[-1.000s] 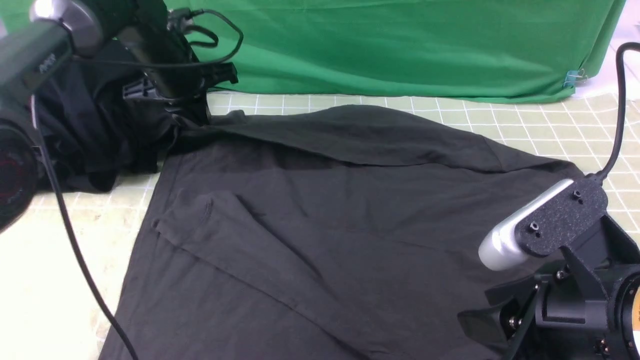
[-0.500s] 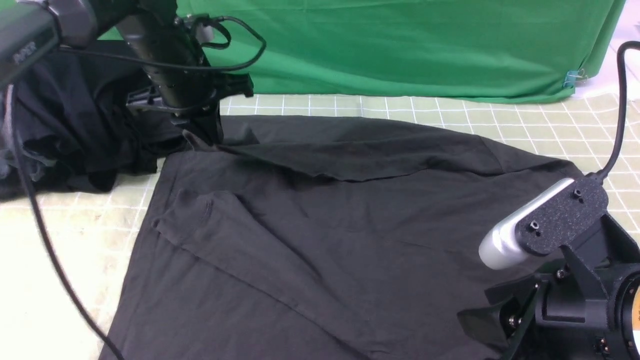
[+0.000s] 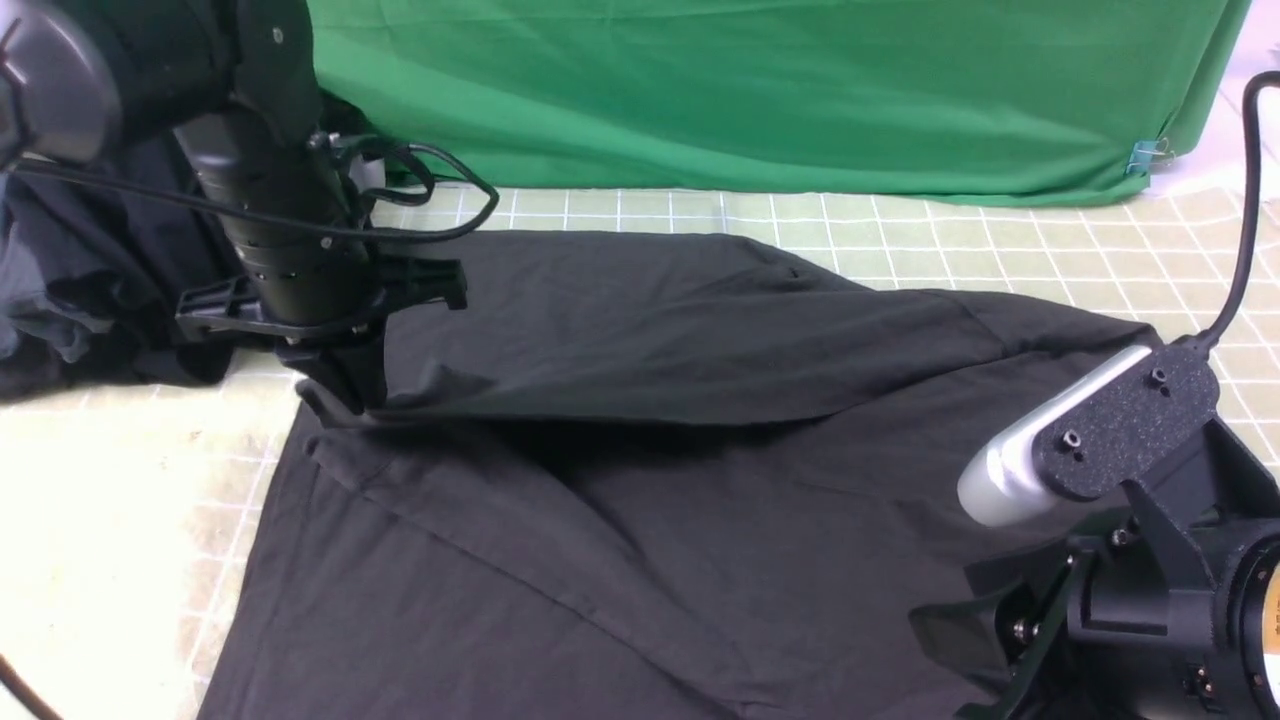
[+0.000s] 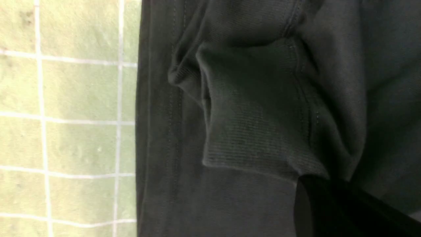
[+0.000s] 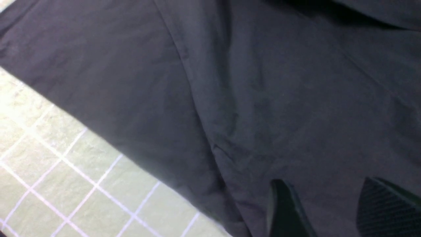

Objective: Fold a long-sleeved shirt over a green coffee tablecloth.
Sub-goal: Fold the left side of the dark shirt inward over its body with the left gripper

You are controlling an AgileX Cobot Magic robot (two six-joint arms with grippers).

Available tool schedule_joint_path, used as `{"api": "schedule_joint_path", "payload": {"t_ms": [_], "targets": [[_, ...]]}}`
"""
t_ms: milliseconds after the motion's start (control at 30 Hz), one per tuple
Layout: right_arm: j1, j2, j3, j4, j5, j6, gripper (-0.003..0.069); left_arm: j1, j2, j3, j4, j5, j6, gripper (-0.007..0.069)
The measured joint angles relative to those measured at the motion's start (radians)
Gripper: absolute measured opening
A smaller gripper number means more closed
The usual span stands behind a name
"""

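- Dark pile (image 3: 130, 330) sits just off the shirt's (image 3: 650, 520) far left corner.
- Left gripper (image 3: 345, 388) is clamped tight on the shirt near its ribbed cuff (image 4: 256, 131); it holds a fold raised over the shirt's left side.
- Shirt lies spread on the tablecloth (image 3: 1050, 260); grid squares show past the shirt's left, far and right edges.
- Right gripper (image 5: 324, 182) hangs over the shirt's near right part; jaws parted, gripping nothing.

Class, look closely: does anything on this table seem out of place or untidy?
Yes: a crumpled heap of dark garments lies far left on the tablecloth, beside the shirt, crowding the folding space.
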Motion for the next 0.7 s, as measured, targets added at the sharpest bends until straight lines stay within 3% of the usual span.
{"api": "schedule_joint_path", "payload": {"t_ms": [200, 533, 700], "targets": [[0.0, 0.0, 0.0, 0.0, -0.004, 0.002, 0.0302, 0.0, -0.001, 0.008, -0.074, -0.001, 0.038, 0.0086], [0.0, 0.0, 0.0, -0.001, -0.004, 0.025, 0.0302, 0.0, -0.097, 0.244, -0.077, -0.004, 0.071, 0.0413], [0.0, 0.0, 0.0, -0.002, -0.004, 0.026, 0.0302, 0.0, -0.167, 0.304, -0.042, -0.004, 0.075, 0.0458]]}}
